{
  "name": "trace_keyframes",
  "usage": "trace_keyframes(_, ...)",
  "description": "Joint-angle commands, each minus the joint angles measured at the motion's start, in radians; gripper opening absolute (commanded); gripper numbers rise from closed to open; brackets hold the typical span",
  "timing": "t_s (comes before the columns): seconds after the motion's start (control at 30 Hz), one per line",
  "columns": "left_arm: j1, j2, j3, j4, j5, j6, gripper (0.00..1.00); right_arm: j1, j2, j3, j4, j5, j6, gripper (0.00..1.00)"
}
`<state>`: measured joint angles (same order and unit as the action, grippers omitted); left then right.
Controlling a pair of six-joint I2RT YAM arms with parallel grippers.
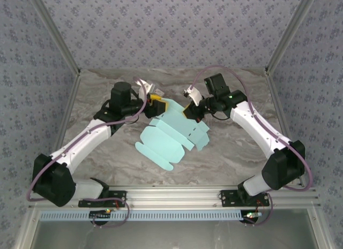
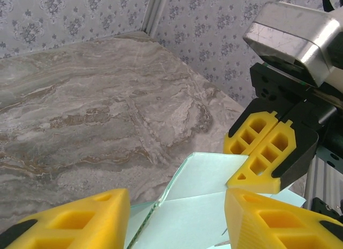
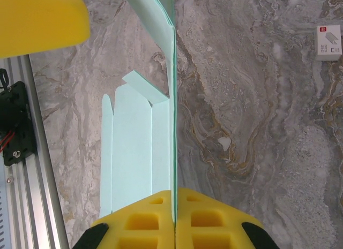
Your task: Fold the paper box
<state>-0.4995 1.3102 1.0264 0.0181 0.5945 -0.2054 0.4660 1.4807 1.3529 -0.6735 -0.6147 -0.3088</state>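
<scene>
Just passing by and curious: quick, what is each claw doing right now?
Left gripper: open, astride an edge of the pale blue thin card paper box.
Right gripper: closed, pinching the paper box.

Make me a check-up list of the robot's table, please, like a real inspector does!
Surface: grey marbled table, no spills seen.
Job's things: pale blue paper box, still mostly a flat sheet, with one panel lifted.
Clutter: small white box lying on the table.
Grippers: right gripper shut on the raised card edge; left gripper open, with a finger on each side of the card.
Cables: purple cables loop along both arms.
Surroundings: patterned walls; metal rail at the near edge.
</scene>
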Motion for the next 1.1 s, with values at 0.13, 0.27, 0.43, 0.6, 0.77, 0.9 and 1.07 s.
trace_keyframes(0.13, -0.044, 0.012, 0.037, -0.014, 0.094, 0.044, 0.44, -0.013, 0.003, 0.032, 0.029, -0.032, 0.069, 0.0)
trace_keyframes(0.27, -0.069, 0.025, 0.036, 0.01, 0.125, 0.045, 0.42, -0.016, 0.012, 0.035, 0.033, -0.015, 0.091, 0.0)
trace_keyframes(0.43, -0.093, 0.076, 0.056, 0.005, 0.14, 0.046, 0.42, -0.011, 0.015, 0.029, 0.06, -0.026, 0.114, 0.0)
trace_keyframes(0.6, -0.103, 0.1, 0.075, -0.004, 0.137, 0.05, 0.43, 0.0, 0.012, 0.025, 0.062, -0.023, 0.1, 0.0)
trace_keyframes(0.77, -0.089, 0.047, 0.052, -0.054, 0.047, 0.071, 0.49, -0.011, 0.002, 0.023, 0.011, 0.059, 0.035, 0.0)
trace_keyframes(0.9, -0.041, -0.027, -0.018, -0.046, -0.002, 0.031, 0.54, -0.003, 0.003, 0.015, -0.02, 0.161, -0.024, 0.0)
trace_keyframes(1.07, 0.023, -0.14, -0.138, 0.003, -0.091, -0.052, 0.59, 0.034, 0.007, -0.029, 0.033, 0.352, -0.059, 0.0)
